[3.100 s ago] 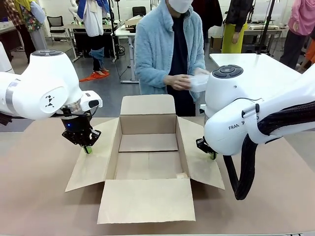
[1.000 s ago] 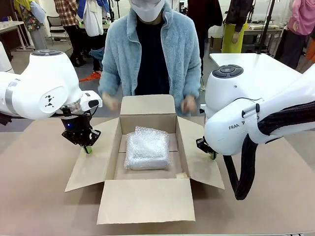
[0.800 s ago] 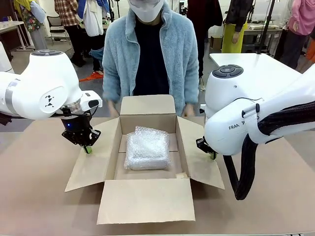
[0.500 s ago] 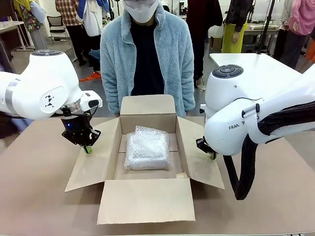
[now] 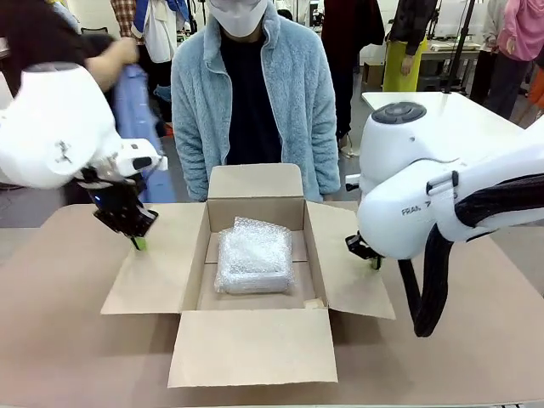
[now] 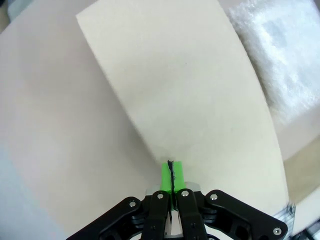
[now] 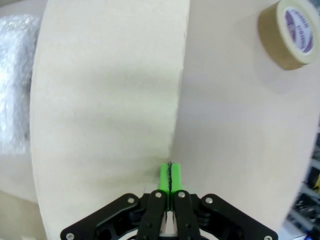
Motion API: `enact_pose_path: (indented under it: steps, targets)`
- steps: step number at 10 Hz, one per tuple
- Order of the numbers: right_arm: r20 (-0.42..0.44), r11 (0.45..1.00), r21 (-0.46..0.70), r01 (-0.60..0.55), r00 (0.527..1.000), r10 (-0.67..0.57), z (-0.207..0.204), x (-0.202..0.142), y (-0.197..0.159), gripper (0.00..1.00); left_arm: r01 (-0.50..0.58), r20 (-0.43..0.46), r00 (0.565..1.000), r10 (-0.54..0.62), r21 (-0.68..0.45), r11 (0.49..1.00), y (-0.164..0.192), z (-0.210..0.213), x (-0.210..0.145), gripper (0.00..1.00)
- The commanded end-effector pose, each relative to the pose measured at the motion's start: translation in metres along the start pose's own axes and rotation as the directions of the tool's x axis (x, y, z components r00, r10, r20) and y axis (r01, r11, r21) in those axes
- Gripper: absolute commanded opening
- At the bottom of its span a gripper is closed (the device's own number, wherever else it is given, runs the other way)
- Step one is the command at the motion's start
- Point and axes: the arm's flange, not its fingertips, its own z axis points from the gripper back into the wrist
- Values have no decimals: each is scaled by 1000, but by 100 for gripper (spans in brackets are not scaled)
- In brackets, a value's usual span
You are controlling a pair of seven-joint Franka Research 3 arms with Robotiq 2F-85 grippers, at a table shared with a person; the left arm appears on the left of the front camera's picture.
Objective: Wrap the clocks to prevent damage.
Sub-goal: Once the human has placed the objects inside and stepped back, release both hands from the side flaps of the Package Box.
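Bundle (image 5: 253, 255): bubble-wrapped, presumably a clock, lying flat on the floor of the open box (image 5: 255, 214), about central. Outline is near square, so no clear long axis to line up on.

Left flap (image 5: 157, 272) and right flap (image 5: 344, 272) are splayed outward above the bench (image 5: 68, 340). Left tool (image 5: 136, 242) sits at the outer edge of the left flap, pads clenched together, nothing between them. Right tool (image 5: 372, 262) is at the outer edge of the right flap, likewise clenched and empty. Whether either tip touches the cardboard cannot be told.

Key relation: the bundle lies inward of each tool, across a full flap. Neither arm is clearly nearer.

Judgement: wrapping looks done for this item; closing the flaps seems the likely next step.

View differences: the right wrist view shows a tape roll (image 7: 295, 32) on the bench outboard of the right flap. The front view shows a person (image 5: 255, 93) standing behind the box.
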Motion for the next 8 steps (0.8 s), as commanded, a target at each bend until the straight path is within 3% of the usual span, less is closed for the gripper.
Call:
enact_pose_path:
  steps: [1, 3, 5, 6, 7, 8]
  targets:
    - [-15, 979, -52, -196, 981, 196, 66, -10, -28, 1, 212, -58, 975, -216, -60, 975, 25, 61, -10, 1]
    - [-28, 906, -12, -422, 906, 422, 110, -26, -52, 1, 385, -125, 909, -398, -112, 916, 48, 93, -18, 1]
    - [-13, 911, 6, -412, 911, 412, 126, -31, -76, 1, 438, -154, 884, -441, -53, 897, 58, 100, -26, 1]
    - [-11, 946, -14, -324, 946, 324, 126, -30, -81, 1, 403, -90, 911, -403, -8, 915, 57, 99, -31, 1]
    - [-12, 905, -25, -424, 905, 424, 131, -31, -68, 1, 403, -140, 900, -413, -95, 910, 55, 105, -28, 1]
    - [-12, 905, -25, -424, 905, 424, 131, -31, -68, 1, 403, -140, 900, -413, -95, 910, 55, 105, -28, 1]
